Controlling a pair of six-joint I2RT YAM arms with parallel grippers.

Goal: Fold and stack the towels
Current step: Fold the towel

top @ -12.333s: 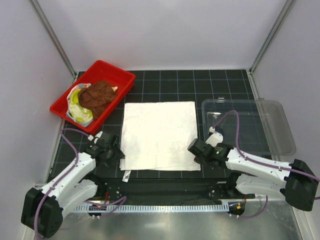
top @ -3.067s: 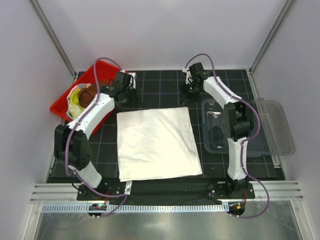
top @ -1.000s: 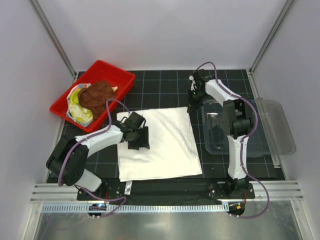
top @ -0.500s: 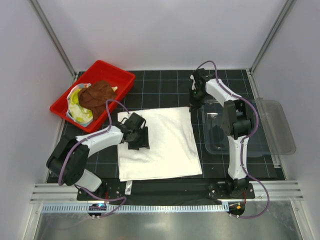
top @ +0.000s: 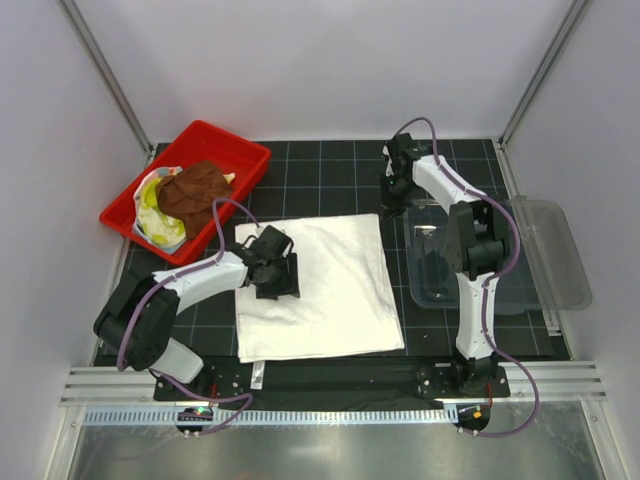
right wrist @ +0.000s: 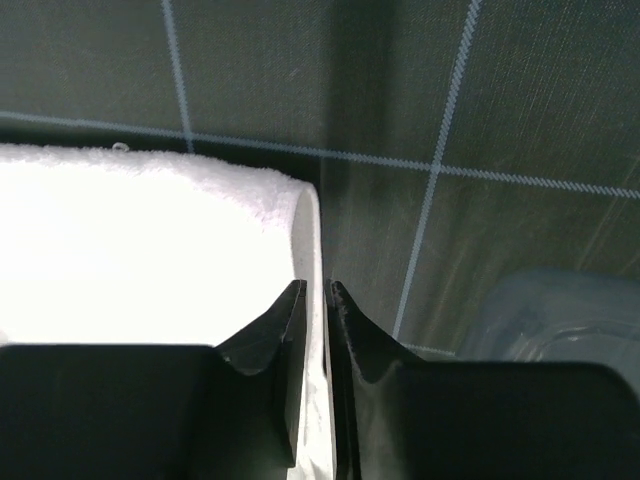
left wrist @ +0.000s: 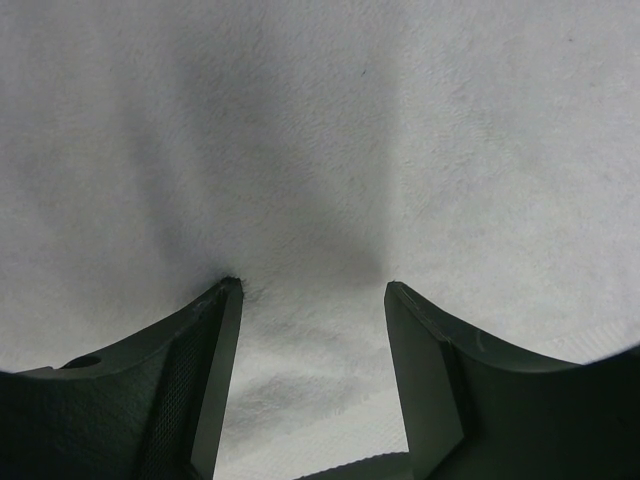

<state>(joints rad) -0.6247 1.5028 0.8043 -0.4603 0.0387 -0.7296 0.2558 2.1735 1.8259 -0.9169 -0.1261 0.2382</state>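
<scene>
The large white towel (top: 320, 285) lies spread flat on the dark mat. My left gripper (top: 276, 277) is open and presses down on the towel's left part; in the left wrist view its fingers (left wrist: 215, 340) stand apart with white towel (left wrist: 320, 150) between them. My right gripper (top: 391, 206) is shut on the towel's far right corner; in the right wrist view the towel's edge (right wrist: 312, 250) runs between the closed jaws. The brown towel (top: 196, 190) lies on the yellow-green towel (top: 152, 205) in the red tray. A light-blue one is not clearly visible.
The red tray (top: 235, 152) stands at the far left. A clear plastic bin (top: 520, 255) stands at the right, close beside the right arm; its corner shows in the right wrist view (right wrist: 560, 310). White walls enclose the mat.
Both arms went from the near edge to the far corners, then the left gripper came down onto the towel's left part. In the last second the right gripper has pulled the corner slightly right.
</scene>
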